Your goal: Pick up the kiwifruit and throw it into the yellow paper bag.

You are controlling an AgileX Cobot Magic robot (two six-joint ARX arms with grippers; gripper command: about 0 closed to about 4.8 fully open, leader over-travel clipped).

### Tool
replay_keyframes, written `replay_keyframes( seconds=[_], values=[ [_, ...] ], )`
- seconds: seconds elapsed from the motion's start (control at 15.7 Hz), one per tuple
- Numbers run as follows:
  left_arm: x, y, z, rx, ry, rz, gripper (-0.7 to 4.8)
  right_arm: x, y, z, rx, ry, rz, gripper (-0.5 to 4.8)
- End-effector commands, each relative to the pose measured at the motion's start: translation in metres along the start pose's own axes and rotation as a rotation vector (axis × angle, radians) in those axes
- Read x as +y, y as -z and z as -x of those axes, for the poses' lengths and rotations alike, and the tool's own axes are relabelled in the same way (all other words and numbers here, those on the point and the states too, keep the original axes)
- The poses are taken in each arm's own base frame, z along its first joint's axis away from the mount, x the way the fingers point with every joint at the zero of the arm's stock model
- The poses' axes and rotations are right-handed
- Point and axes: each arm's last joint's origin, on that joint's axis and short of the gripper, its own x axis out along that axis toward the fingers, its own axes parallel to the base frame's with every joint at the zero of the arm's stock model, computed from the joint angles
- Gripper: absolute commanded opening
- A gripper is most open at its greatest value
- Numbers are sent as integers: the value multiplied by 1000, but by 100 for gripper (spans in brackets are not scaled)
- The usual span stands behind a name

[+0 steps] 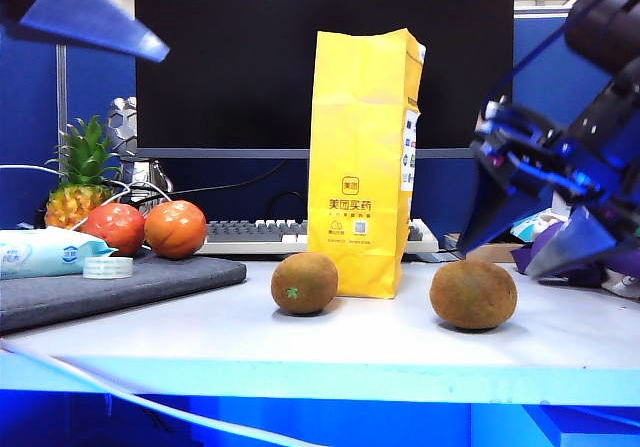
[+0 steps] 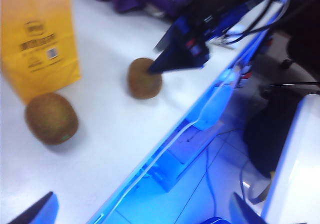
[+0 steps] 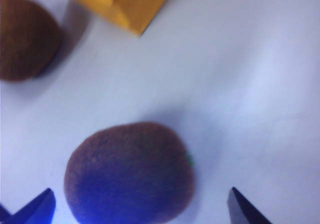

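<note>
Nothing of the job looks done yet; the kiwifruit [image 1: 473,294] sits on the white table [image 1: 360,342], and no gripper holds it.

Going from left to right in the outside view: the left gripper [image 1: 85,12] hangs high up in the top corner, far from the fruit; only one blue finger [image 1: 95,17] shows there, but in its own wrist view the two finger tips sit far apart with nothing between them, so it looks wide and empty; below it are a toy pineapple [image 1: 80,182], a pack of wipes [image 1: 45,252], a roll of tape [image 1: 108,267] and two red tomatoes [image 1: 148,229] on a grey mat [image 1: 120,287]; next comes the smaller kiwifruit with a green sticker [image 1: 304,283]; just behind it and a bit to the right stands the yellow paper bag [image 1: 362,162], tall and upright; its open top cannot be seen from here; then comes the big kiwifruit, near the bag but not touching it; last is the right gripper [image 1: 535,232], just above and behind the big kiwifruit; its fingers stand wide, one on each side of the fruit in its wrist view, and they do not touch it.

What is left, it seems, is all of it: close on the fruit, lift it, carry it over the bag and let go.

The table is smooth, white and flat, with a blue glow along its front edge; a white cable [image 1: 130,399] runs across the front; behind are a keyboard [image 1: 260,233], a big dark screen [image 1: 300,57] and blue office walls [image 1: 30,127]; purple stuff [image 1: 560,257] lies at the far right.
</note>
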Motion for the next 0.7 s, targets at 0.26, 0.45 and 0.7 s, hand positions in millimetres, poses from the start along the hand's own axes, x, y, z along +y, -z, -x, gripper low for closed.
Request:
replay_keyframes(
  seconds=[0.26, 0.45, 0.7],
  values=[
    [0, -4, 1, -29, -5, 11, 479, -6, 1, -20, 11, -26, 1, 479],
    [0, -4, 1, -28, -5, 11, 479, -6, -3, -20, -25, -32, 15, 295],
    [0, -4, 1, -28, -5, 11, 479, -6, -5, -20, -47, -31, 24, 176]
  ],
)
